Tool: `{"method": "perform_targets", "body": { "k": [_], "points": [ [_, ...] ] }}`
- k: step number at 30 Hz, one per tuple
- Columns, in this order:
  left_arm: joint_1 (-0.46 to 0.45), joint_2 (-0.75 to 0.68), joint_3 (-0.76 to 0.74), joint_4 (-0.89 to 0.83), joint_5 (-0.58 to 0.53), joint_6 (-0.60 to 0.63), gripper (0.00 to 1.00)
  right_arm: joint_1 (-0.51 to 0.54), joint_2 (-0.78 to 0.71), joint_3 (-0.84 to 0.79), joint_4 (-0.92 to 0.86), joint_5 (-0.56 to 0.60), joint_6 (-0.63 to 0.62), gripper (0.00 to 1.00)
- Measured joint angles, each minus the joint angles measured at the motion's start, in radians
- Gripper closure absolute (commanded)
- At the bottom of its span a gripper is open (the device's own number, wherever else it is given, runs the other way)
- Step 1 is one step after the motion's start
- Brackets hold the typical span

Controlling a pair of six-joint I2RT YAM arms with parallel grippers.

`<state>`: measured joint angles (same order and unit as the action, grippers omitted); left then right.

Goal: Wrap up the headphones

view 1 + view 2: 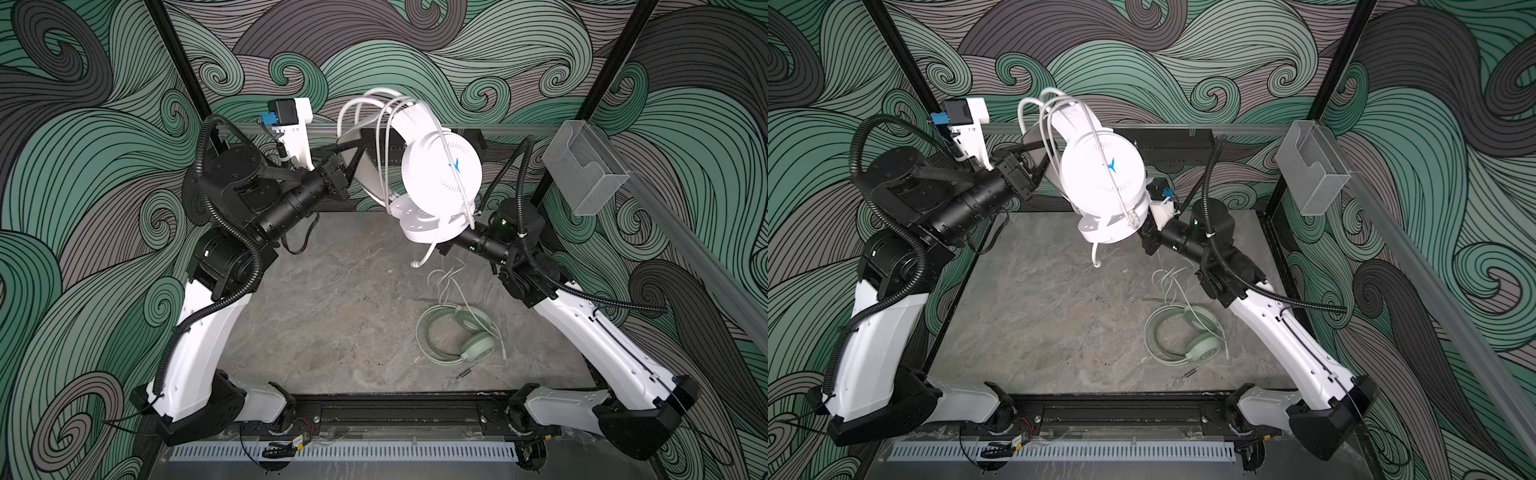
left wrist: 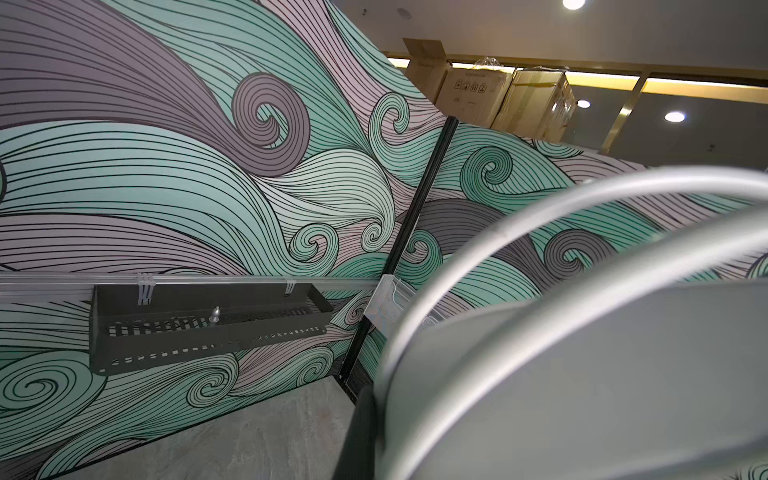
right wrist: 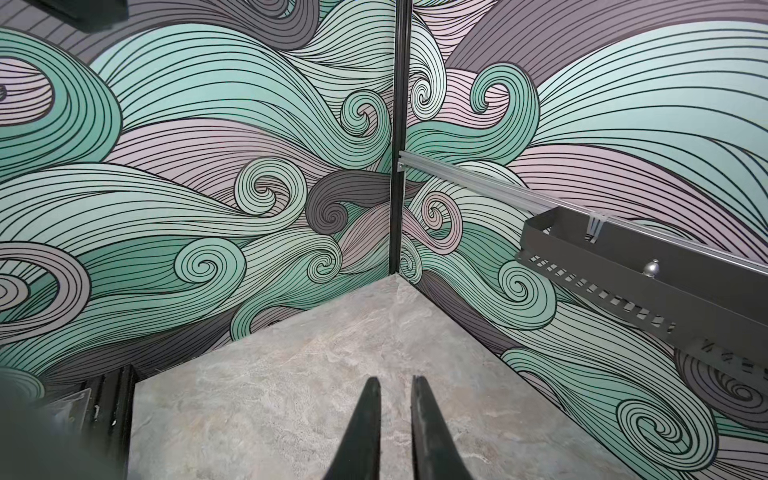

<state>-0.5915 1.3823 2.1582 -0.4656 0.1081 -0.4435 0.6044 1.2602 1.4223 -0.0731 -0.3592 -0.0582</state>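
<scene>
While raised high, the left hand (image 1: pixel 359 154) clenches the white headset (image 1: pixel 441 168) by its headband. Beneath it the right hand (image 3: pixel 395 380) is empty, fingers narrowly parted.

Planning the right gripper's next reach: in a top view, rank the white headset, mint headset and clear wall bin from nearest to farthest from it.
From the right gripper, hidden under the earcup from above:
1. white headset, lifted, directly over it.
2. mint headset, on the table towards the front.
3. clear bin, on the right wall, beyond the arm's elbow.
</scene>
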Motion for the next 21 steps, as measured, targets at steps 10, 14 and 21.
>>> {"method": "perform_targets", "body": {
  "k": [10,14,21],
  "points": [
    [0.021,0.024,0.033,0.034,-0.061,-0.064,1.0,0.0,0.0,-0.085,0.027,-0.012,0.013,0.92],
    [0.051,0.035,0.045,0.045,-0.08,-0.102,1.0,0.01,0.0,-0.151,0.026,-0.015,0.014,0.92],
    [0.066,0.129,0.183,0.05,-0.083,-0.129,1.0,0.041,0.0,-0.167,0.031,-0.016,0.015,0.98]
  ]
}}
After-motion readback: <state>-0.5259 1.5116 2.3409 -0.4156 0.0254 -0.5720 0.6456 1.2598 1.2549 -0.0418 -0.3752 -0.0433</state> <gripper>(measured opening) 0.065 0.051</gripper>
